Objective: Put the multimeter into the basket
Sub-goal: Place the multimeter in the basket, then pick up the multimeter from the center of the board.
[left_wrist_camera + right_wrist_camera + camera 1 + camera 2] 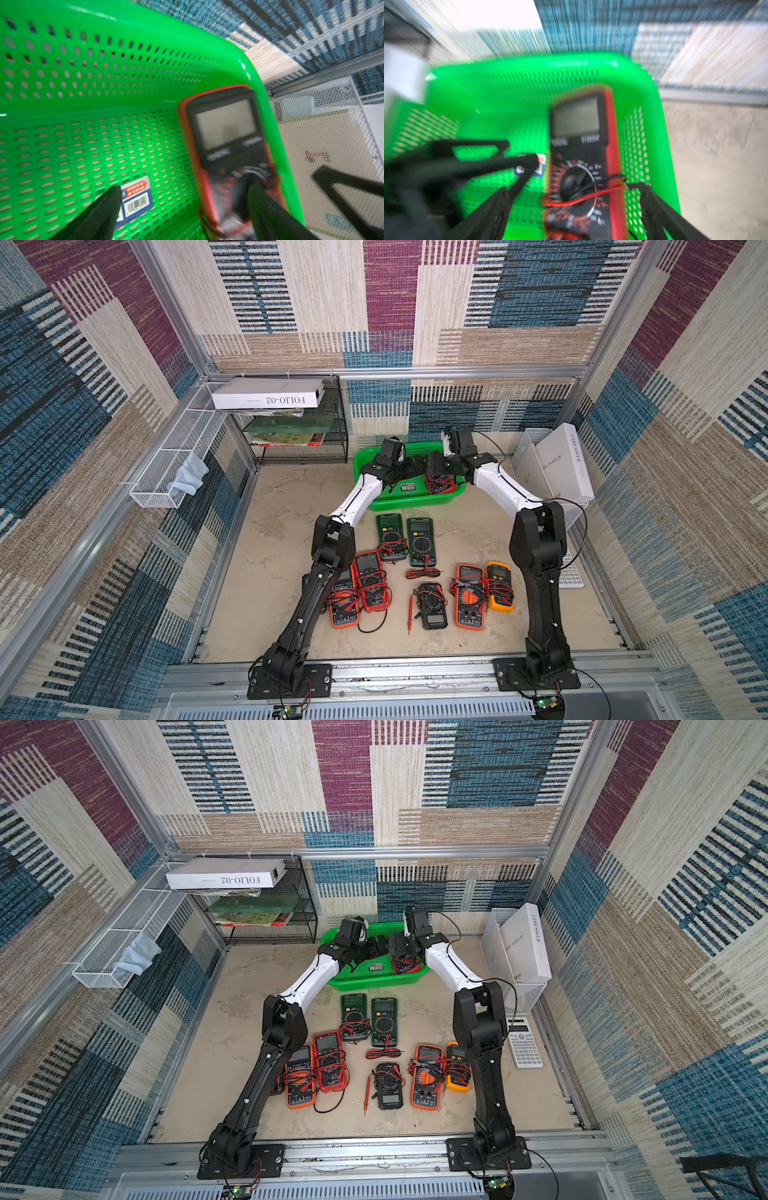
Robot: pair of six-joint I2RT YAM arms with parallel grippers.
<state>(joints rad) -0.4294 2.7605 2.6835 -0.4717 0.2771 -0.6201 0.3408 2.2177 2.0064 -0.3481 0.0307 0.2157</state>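
Multimeter [441, 488], red-cased, is laid inside the green basket [411, 504] at its right end, just above centre in a top view, long axis toward the far wall. It is straddled by the right gripper [569, 187], fingers apart; the left gripper [182, 185] is held alongside, equally spread.

In the upper middle of the frame in both top views, the bright green rectangular plastic basket [411, 502] shows rows of small slots. The red-cased rectangular multimeter [226, 135] in it has a black face, a grey screen and red and black leads [591, 196]. Lower in the frame, on the mottled beige tabletop [266, 572], lie a dark green multimeter [421, 541], a yellow multimeter [500, 585] and a black multimeter [432, 605]. The woven wall covering [390, 285] is a patchwork of blue, maroon, cream and tan stripes.
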